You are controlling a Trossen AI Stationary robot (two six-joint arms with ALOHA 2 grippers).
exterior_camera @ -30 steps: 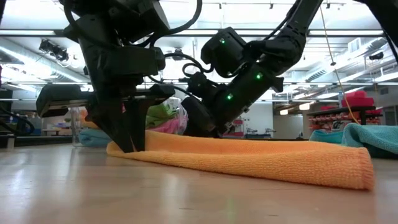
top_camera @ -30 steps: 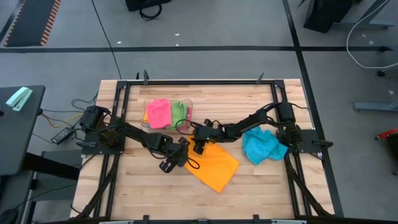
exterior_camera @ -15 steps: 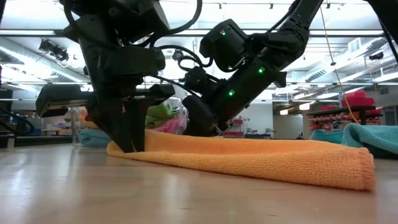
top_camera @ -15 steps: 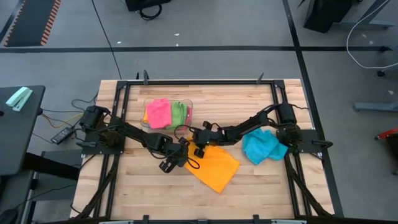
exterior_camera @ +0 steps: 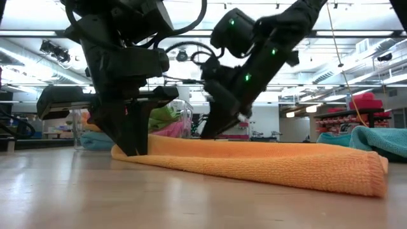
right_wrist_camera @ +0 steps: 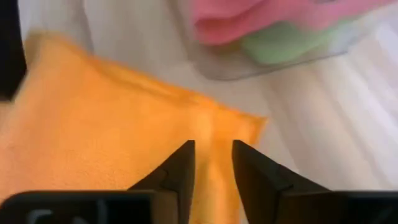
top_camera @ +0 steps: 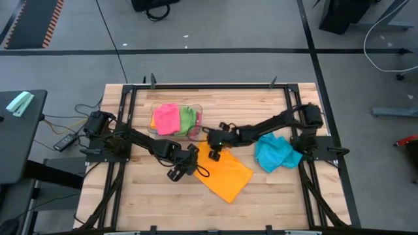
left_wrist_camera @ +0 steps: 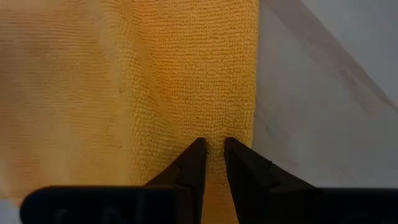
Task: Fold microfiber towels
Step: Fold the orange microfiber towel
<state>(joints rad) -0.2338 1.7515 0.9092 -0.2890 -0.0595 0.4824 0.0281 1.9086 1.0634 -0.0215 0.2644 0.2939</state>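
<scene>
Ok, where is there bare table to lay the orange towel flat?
Bare wood lies along the table near edge below the orange towel, and between the bin and the far rail. The middle is crowded with both arms; the blue towel fills the right.

Orange towel (top_camera: 225, 175), turquoise towel (top_camera: 274, 153), pink towel (top_camera: 166, 118) and green towel (top_camera: 189, 119); pale wood table (top_camera: 274, 196).

Both dark arms are reaching toward the centre of the high view. The left gripper (top_camera: 196, 164) is pointing straight down, fingers nearly together. The right gripper (top_camera: 213, 147) is tilting downward, fingers slightly parted.
</scene>
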